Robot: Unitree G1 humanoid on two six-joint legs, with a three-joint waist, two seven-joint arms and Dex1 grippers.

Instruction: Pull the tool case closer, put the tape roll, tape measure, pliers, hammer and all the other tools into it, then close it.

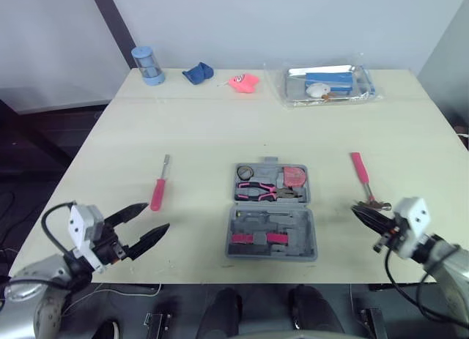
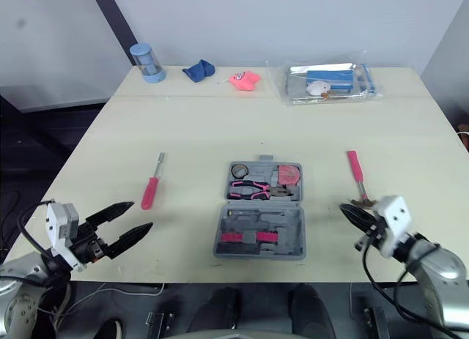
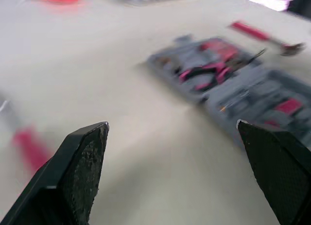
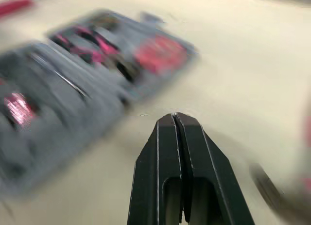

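The grey case [image 1: 293,225] lies open on the worktop [image 1: 205,127], close to the near edge and between the two arms, so the pulling step looks done. Its far half already holds the pliers [image 1: 265,192], with what seems to be the tape roll [image 1: 245,171] and the pink tape measure [image 1: 295,176] beside them. The near half carries a few small pink pieces that are too small to name.

Two things are left out. A red-handled screwdriver [image 1: 158,190] lies well to the left of the case, and the hammer [image 1: 363,176] lies to its right.

The left tool [image 1: 156,216] hangs over the worktop near the screwdriver's handle, its fingers spread wide and holding nothing. The right tool [image 1: 357,211] is closed tight on nothing, its tip just beside the hammer's head.

By this reckoning the job is past halfway. The hammer and the screwdriver must go in, and the lid is not yet closed.
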